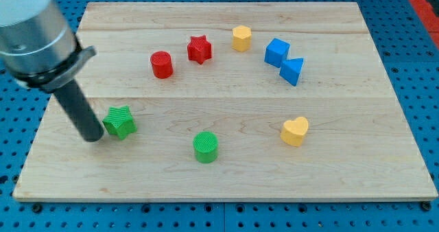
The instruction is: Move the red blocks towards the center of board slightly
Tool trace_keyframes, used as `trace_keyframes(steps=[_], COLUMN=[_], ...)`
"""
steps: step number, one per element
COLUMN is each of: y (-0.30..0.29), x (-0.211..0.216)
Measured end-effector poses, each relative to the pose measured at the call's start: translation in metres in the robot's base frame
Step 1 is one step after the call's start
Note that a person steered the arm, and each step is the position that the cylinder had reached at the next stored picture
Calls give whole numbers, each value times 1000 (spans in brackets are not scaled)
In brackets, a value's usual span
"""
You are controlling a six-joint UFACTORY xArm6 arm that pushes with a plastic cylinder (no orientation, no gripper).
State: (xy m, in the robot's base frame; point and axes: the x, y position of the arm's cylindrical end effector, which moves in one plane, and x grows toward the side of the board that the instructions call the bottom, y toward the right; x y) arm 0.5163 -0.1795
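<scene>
A red cylinder (162, 64) and a red star (199, 49) sit side by side in the upper middle of the wooden board (226, 170). My tip (92, 138) rests on the board at the view's left, just left of a green star (120, 122) and close to touching it. The tip is well below and left of both red blocks.
A green cylinder (205, 147) lies at the lower middle. A yellow heart (295, 131) lies at the right. A yellow hexagonal block (241, 38) sits right of the red star. A blue cube (276, 51) and a blue triangular block (292, 71) sit at the upper right.
</scene>
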Motion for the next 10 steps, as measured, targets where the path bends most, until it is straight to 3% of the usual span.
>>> trace_keyframes(steps=[1,2,3,4,5,7,8,10], y=[55,-26,-60,-15,27,66,58,97], x=[-19,-22,-67,-139,-167,-148,-167,-199])
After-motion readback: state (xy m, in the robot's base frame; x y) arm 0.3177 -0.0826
